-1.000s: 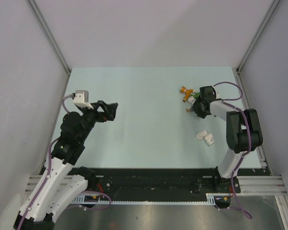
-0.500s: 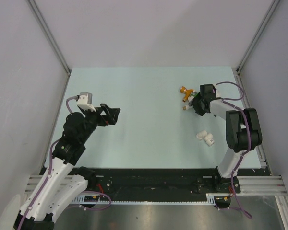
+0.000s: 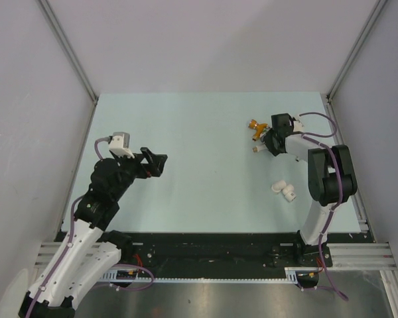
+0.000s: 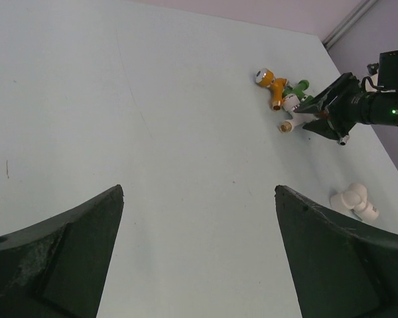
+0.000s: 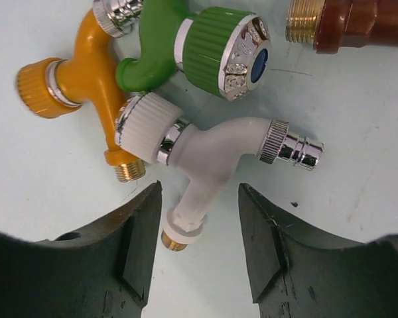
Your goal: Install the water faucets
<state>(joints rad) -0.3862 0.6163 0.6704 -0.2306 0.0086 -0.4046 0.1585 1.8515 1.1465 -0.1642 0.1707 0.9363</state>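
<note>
Four water faucets lie in a cluster at the table's far right. In the right wrist view they are the orange one [image 5: 86,86], the green one [image 5: 205,46], the white one with a silvery spout [image 5: 219,149] and the dark red one [image 5: 358,23]. My right gripper [image 5: 199,189] is open, its jaws on either side of the white faucet's threaded stem without touching it. In the top view the right gripper [image 3: 268,140] sits at the cluster beside the orange faucet [image 3: 255,126]. My left gripper [image 3: 160,162] is open and empty over the table's left-middle.
Two short white pipe connectors [image 3: 284,191] lie near the right arm, nearer than the faucets; they also show in the left wrist view [image 4: 355,201]. Grey walls and aluminium rails border the pale green table [image 3: 199,132].
My right gripper has moved in on the faucet cluster, so the white faucet's stem now lies between its jaws. My left arm has drawn slightly nearer and to the right.
</note>
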